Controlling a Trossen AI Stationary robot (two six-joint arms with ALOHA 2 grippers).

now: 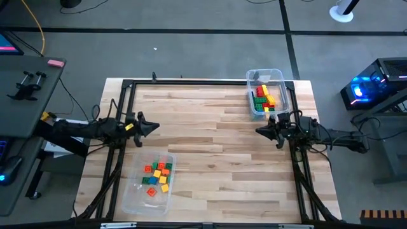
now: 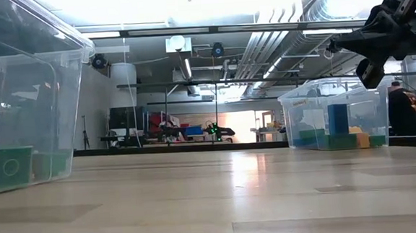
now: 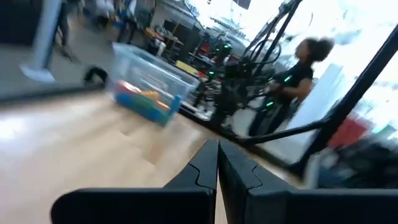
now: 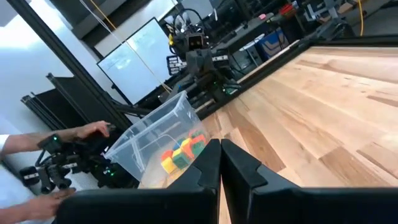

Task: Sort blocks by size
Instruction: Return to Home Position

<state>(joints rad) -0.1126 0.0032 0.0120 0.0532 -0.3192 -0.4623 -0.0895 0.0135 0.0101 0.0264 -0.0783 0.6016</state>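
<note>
Both clenched, empty: left gripper [image 1: 154, 128] beside the left clear plastic bin [image 1: 129, 203] of coloured studded plastic blocks [image 1: 159, 175], right gripper [image 1: 259, 131] beside the right bin [image 1: 280, 74], above the wooden surface [image 1: 210, 159].

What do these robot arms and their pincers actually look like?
Both arms are dark, slim and jointed. Each ends in a tool: the left tool and right tool have two flat black fingers tapering to a point. The left arm has a small yellow patch; dark cables run along the right arm.
</note>
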